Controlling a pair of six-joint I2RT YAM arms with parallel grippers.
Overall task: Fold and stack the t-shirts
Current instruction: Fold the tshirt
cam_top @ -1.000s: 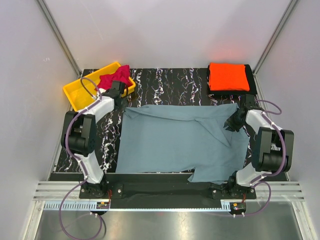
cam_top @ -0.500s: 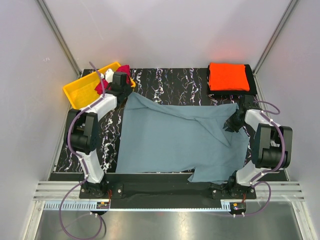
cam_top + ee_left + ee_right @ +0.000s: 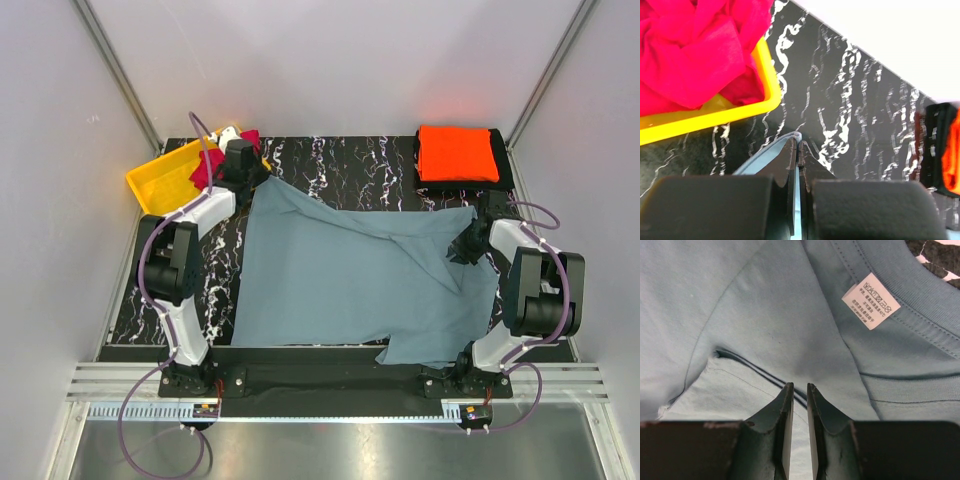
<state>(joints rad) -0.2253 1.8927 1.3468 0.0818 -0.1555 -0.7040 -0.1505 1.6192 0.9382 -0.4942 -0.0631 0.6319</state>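
A grey-blue t-shirt (image 3: 360, 280) lies spread across the middle of the table. My left gripper (image 3: 255, 180) is shut on its far-left corner (image 3: 795, 136), held up beside the yellow bin. My right gripper (image 3: 462, 247) is at the shirt's right side near the collar. Its jaws stand a narrow gap apart, tips (image 3: 799, 386) down at a fold, with flat cloth showing through the gap. A white care label (image 3: 871, 301) shows by the collar. A folded orange t-shirt (image 3: 457, 152) lies at the back right. A crimson t-shirt (image 3: 212, 162) is bunched in the bin.
The yellow bin (image 3: 160, 180) stands at the back left, its rim (image 3: 715, 120) just left of my left fingers. The orange t-shirt rests on a black pad (image 3: 503, 165). Grey walls enclose the black marbled table (image 3: 340, 165) on three sides.
My left gripper has moved up and toward the back, beside the bin, drawing the shirt's far-left corner out with it. The right gripper has stayed put.
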